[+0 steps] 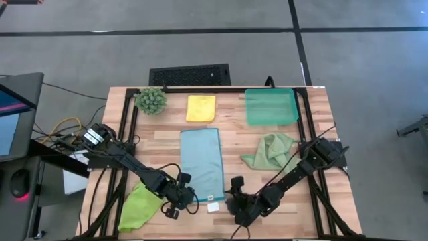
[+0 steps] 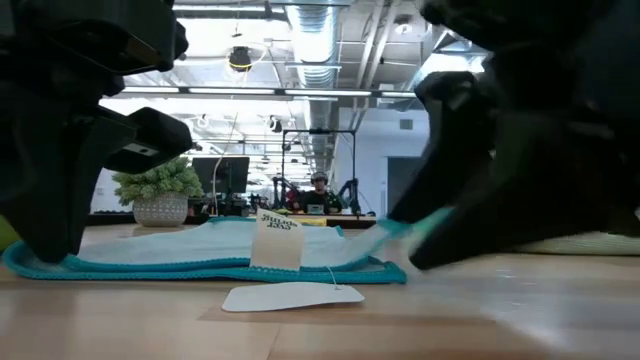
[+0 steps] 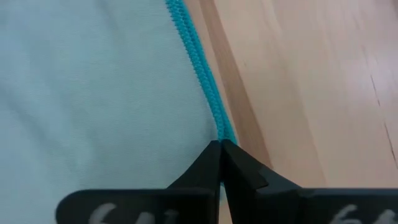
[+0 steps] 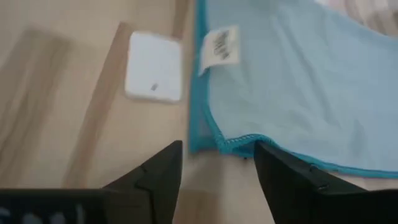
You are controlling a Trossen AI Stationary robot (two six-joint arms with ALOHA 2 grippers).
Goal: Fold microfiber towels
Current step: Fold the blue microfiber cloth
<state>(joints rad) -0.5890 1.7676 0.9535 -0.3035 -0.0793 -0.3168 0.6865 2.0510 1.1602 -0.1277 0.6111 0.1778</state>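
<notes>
Light blue towel (image 1: 202, 163) lies folded long at the table (image 1: 267, 201) centre. Left end effector (image 3: 221, 147) is pinched tight on its stitched edge at the 7 o'clock corner; right end effector (image 4: 217, 163) stands apart just off the 5 o'clock corner.

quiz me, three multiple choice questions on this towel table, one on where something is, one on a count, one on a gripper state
1. Where is the yellow towel?
A. between the plant and the teal tray
B. inside the tray
C. under the light blue towel

2. How many towels show?
A. two
B. four
C. six

3. The left gripper is:
A. wide open
B. shut on the light blue towel's edge
C. holding the white tag

Answers: 1 A, the high view shows it between them. 2 B, yellow, light blue, lime green, sage green. 3 B, its fingers pinch the stitched edge.
</notes>
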